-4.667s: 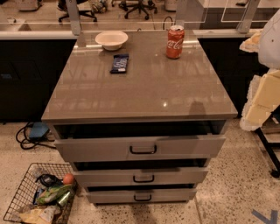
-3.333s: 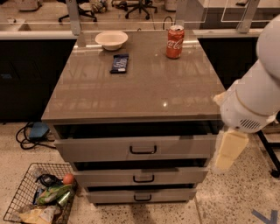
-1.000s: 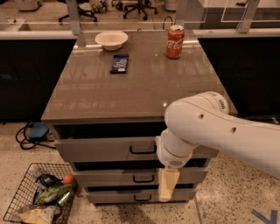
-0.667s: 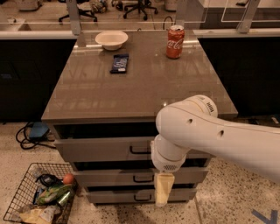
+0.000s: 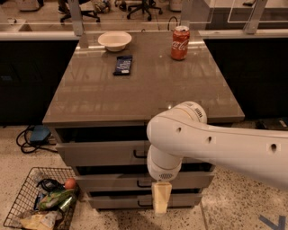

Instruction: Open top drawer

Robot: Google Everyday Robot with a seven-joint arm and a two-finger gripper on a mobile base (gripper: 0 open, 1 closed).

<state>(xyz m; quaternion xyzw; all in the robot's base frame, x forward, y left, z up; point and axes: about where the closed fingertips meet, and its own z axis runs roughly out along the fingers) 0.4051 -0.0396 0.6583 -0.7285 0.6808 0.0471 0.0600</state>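
A grey-brown countertop (image 5: 148, 96) is seen from above on a three-drawer cabinet. Toward its far edge, a white bowl (image 5: 114, 40), a dark snack packet (image 5: 123, 64) and a red cola can (image 5: 180, 37) are spread, the packet close in front of the bowl and the can well apart. The top drawer (image 5: 101, 153) is located directly under the countertop. A dark gap is seen above its front, and its black handle (image 5: 138, 154) is partly covered by the arm. Two lower drawers (image 5: 112, 182) are stacked beneath it.

The view is crossed from the right by the white arm (image 5: 216, 146). The beige gripper (image 5: 161, 197) is hung downward from the wrist, in front of the lower drawers and below the top drawer's handle. Whether it is wide or narrow cannot be told; nothing is seen held.

A wire basket (image 5: 22, 206) of mixed items is set on the speckled floor (image 5: 238, 202) at lower left, with cables (image 5: 31, 137) near it. Dark cabinets (image 5: 27, 76) and office chair bases (image 5: 144, 6) are seen behind.
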